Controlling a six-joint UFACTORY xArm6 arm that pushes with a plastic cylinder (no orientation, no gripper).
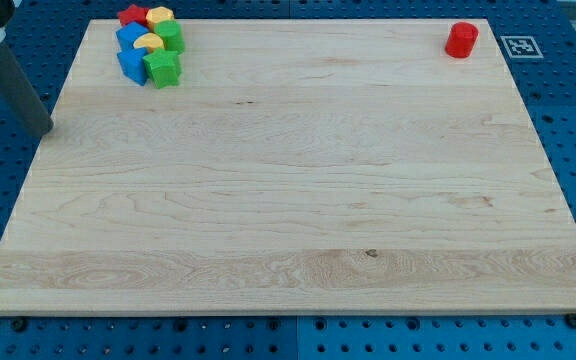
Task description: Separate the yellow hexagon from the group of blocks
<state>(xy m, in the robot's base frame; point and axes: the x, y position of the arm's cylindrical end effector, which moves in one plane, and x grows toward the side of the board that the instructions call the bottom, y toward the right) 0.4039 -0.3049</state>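
A tight group of blocks sits at the board's top left corner. The yellow hexagon [160, 16] is at the group's top, next to a red star-shaped block [133, 16]. Below them lie a blue block [128, 36], a yellow half-round block [149, 43], a green block [171, 37], another blue block [131, 66] and a green star-shaped block [162, 69]. My tip [44, 130] is at the board's left edge, well below and to the left of the group, touching no block.
A red cylinder [461, 39] stands alone at the board's top right corner. The wooden board [298, 180] lies on a blue pegboard table. A printed marker tag [521, 46] sits just off the board's top right.
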